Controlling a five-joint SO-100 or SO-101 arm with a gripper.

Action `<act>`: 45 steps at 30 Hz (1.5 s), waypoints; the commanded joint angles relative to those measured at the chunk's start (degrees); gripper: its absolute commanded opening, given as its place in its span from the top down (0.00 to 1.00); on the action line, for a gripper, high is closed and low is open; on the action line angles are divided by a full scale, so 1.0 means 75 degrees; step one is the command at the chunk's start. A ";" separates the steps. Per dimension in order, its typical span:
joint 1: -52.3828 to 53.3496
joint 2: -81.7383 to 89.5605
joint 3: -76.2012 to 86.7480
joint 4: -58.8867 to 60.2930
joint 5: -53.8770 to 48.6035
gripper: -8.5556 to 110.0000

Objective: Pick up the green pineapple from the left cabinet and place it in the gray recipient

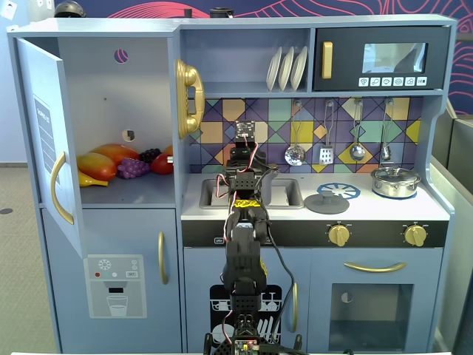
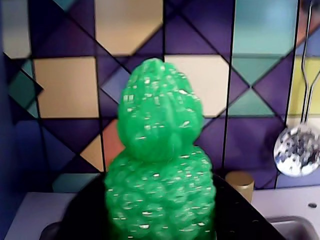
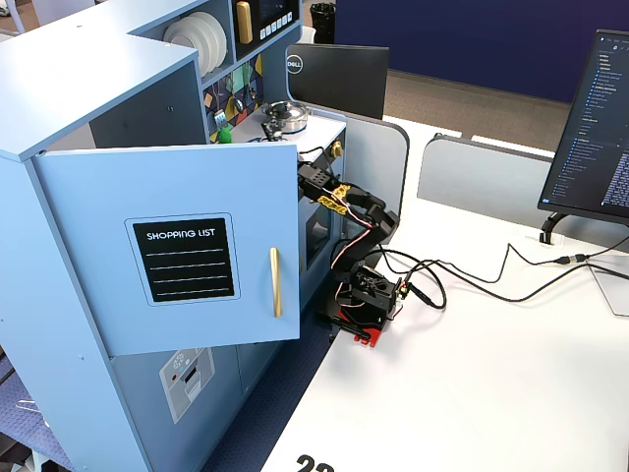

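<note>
while the hand (image 1: 244, 148) pinches the green pineapple (image 2: 159, 160) upright, it hangs over the kitchen counter's sink (image 1: 284, 194), at the back edge by the tiled wall (image 2: 65, 85); left cabinet (image 1: 111, 111) door open.

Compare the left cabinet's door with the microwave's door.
The left cabinet door stands open; the microwave door is shut. The left cabinet door is blue-gray and tall; the microwave door is black and wide, with a window. Both carry gold handles.
</note>
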 commanded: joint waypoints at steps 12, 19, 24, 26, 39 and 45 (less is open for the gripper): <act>0.0340 0.3551 0.0340 0.3598 0.0375 0.77; 0.0223 0.6703 0.2344 0.8906 -0.0187 0.90; 0.0234 0.7488 0.4652 0.9797 -0.0035 0.93; 0.0094 0.7641 0.5672 0.9516 0.0094 0.93; -0.0246 0.7594 0.8695 0.9773 0.0187 0.93; -0.0363 0.7734 0.8695 1.0828 0.0680 0.91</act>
